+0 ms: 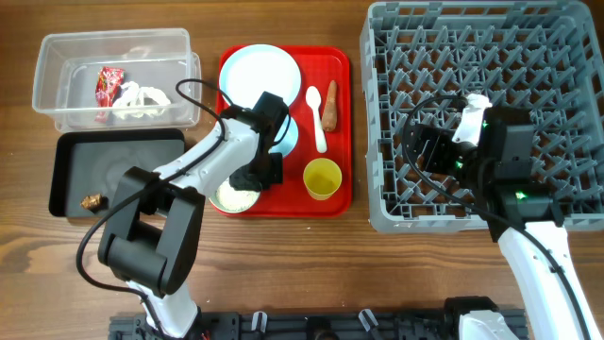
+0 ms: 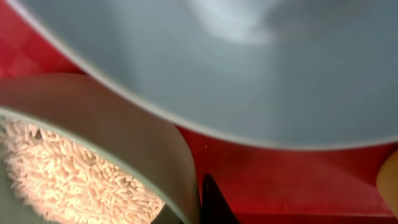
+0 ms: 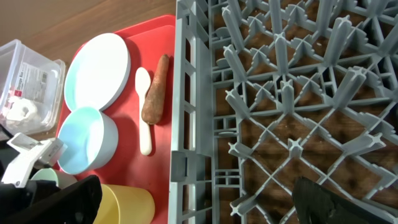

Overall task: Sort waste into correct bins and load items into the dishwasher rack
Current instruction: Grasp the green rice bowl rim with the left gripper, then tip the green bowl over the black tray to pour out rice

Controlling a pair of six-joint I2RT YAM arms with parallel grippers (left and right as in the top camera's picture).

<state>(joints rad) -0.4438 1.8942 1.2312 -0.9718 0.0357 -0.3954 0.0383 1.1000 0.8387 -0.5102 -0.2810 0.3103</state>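
My left gripper point(image 1: 257, 173) is shut on the rim of a pale bowl point(image 1: 234, 196) of white rice point(image 2: 68, 174) on the red tray; one fingertip point(image 2: 208, 199) shows against the bowl's outer wall point(image 2: 124, 143). A pale blue bowl point(image 1: 288, 135) sits just behind it, and the round plate point(image 1: 257, 71) behind that. A white spoon point(image 1: 316, 118), carrot stick point(image 1: 330, 106) and yellow cup point(image 1: 322, 178) lie to the right. My right gripper point(image 1: 429, 146) is open and empty over the grey rack's point(image 1: 472, 47) front-left cells.
The clear tub point(image 1: 57, 57) at back left holds a red wrapper point(image 1: 107, 85) and white scraps point(image 1: 142, 99). The black tray point(image 1: 123, 165) in front of it holds a brown lump point(image 1: 92, 201). The red tray point(image 1: 340, 76) lies between bins and rack.
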